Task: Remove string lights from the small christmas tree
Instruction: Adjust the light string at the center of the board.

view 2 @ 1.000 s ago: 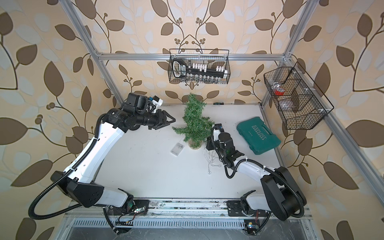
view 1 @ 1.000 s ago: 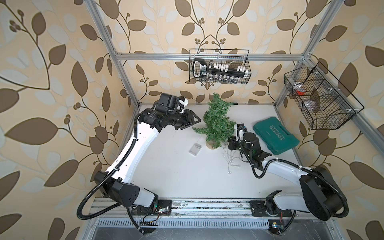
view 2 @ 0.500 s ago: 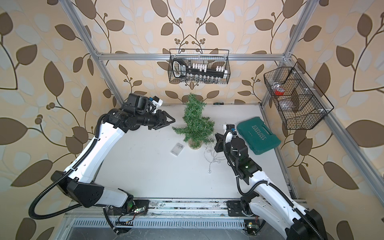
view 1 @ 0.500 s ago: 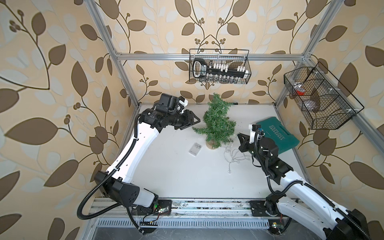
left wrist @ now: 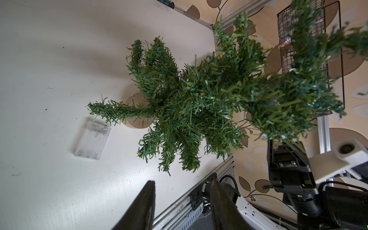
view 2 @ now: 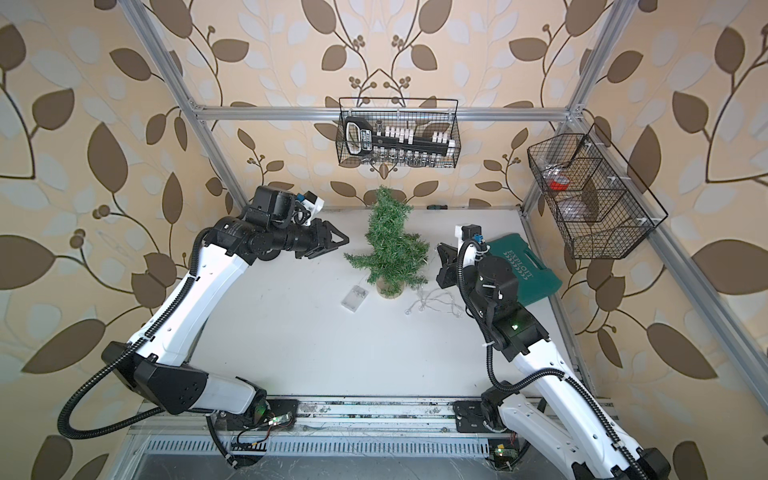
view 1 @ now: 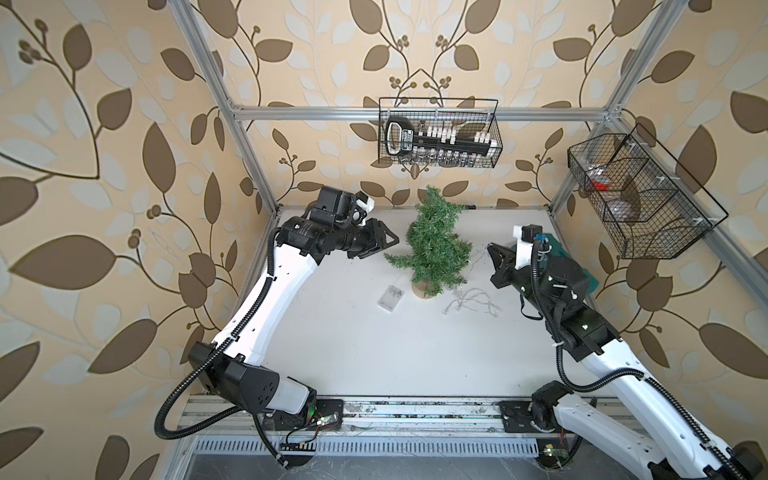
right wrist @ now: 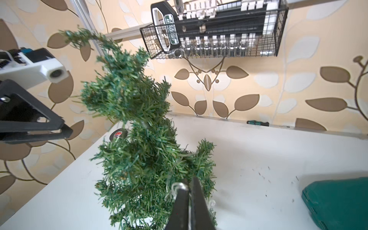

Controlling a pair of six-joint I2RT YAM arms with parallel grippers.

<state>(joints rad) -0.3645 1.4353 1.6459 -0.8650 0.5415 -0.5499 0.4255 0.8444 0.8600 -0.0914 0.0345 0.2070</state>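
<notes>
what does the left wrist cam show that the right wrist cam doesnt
only left wrist: the clear battery box lying beside the wooden base, plus the side wire basket. only right wrist: the silvery wire where the shut right fingers pinch it, the green case, the tape roll. both: the small christmas tree upright on the white table, and the open left fingers.

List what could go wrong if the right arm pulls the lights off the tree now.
1. The left gripper stands open beside the small christmas tree, not holding it; a pull from the right gripper may tip it.
2. The string lights run past a low branch to the battery box; the wire may snag or drag the box.
3. The thin wire sits at the jaw tips and may slip.
</notes>
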